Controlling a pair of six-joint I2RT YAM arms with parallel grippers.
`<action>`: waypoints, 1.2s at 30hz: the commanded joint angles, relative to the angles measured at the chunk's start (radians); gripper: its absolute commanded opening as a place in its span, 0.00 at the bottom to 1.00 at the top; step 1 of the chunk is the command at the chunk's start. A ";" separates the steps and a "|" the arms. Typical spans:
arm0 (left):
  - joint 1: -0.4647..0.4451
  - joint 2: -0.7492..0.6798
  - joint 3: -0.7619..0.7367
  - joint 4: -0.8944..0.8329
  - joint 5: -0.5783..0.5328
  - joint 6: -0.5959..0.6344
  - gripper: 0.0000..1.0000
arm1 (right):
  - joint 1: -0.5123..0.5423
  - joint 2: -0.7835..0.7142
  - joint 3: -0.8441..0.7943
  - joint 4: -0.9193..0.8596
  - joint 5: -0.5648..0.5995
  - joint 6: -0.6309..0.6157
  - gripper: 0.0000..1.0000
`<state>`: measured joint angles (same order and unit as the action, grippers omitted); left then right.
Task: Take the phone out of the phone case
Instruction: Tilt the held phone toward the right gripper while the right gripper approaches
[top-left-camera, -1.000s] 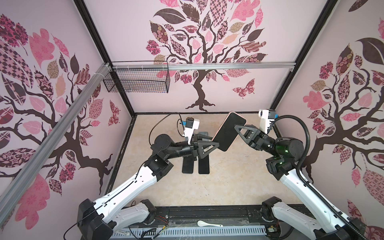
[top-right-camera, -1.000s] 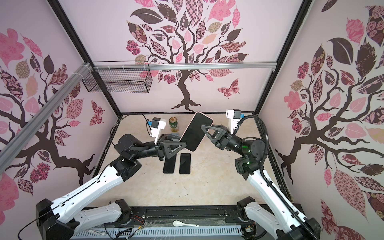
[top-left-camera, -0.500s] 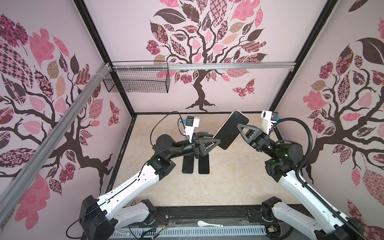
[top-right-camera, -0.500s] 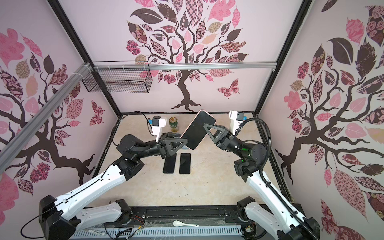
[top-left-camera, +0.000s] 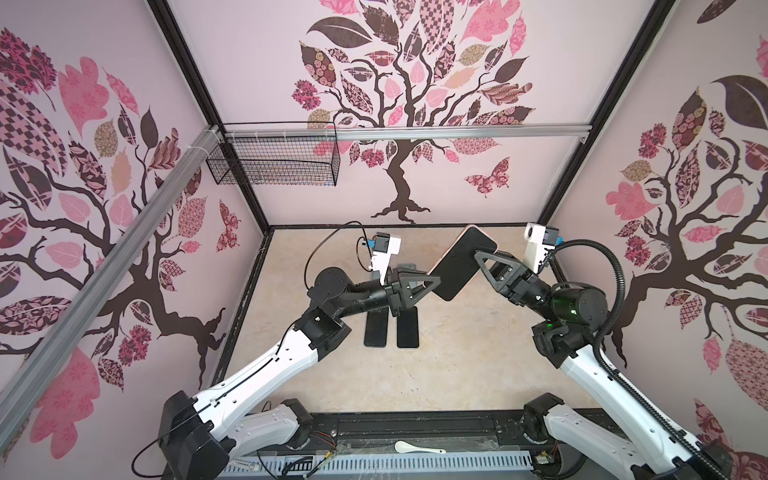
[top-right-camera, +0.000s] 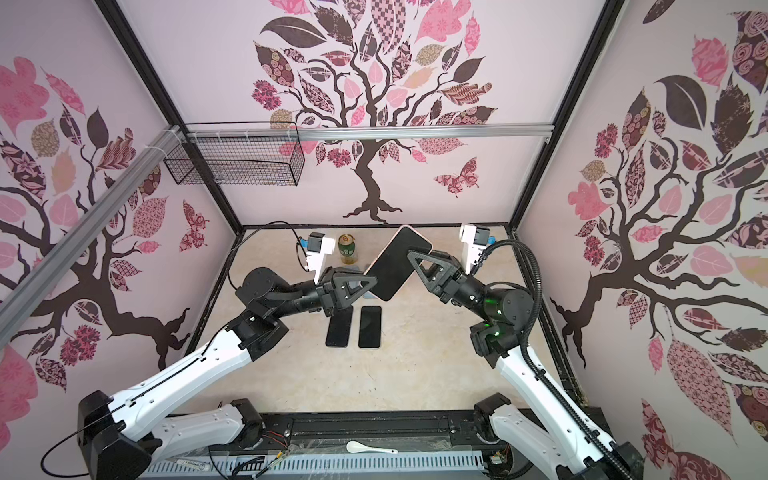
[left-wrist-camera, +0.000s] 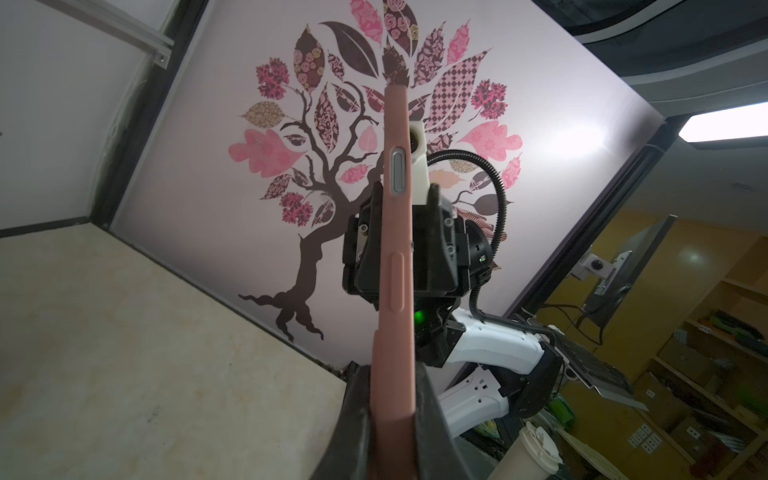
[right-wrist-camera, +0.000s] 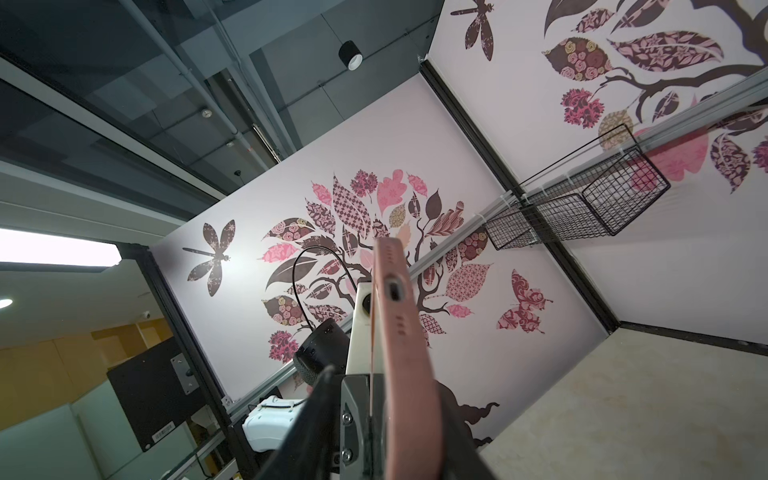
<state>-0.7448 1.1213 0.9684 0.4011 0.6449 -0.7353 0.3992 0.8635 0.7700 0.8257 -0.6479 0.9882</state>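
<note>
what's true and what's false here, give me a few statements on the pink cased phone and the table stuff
The black-screened phone in a pink rubbery case is held up off the beige tabletop: true.
Two dark slab phones lie flat side by side on the tabletop: true.
The green drink can sits in the black wire basket: false, it stands on the tabletop.
The left gripper hangs clear of the case: false, it is shut on the case's edge.
</note>
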 joint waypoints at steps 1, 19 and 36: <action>0.081 -0.057 0.069 -0.166 0.043 0.084 0.00 | 0.008 -0.063 0.075 -0.276 0.011 -0.282 0.77; 0.308 -0.068 0.279 -1.106 -0.084 0.515 0.00 | 0.005 0.140 0.304 -1.189 0.096 -1.051 0.88; 0.309 -0.107 0.217 -1.184 -0.003 0.767 0.00 | 0.007 0.314 0.191 -1.002 -0.223 -1.347 0.69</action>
<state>-0.4374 1.0515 1.1774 -0.7971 0.5842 -0.0845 0.4026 1.1412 0.9279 -0.2020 -0.7578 -0.2714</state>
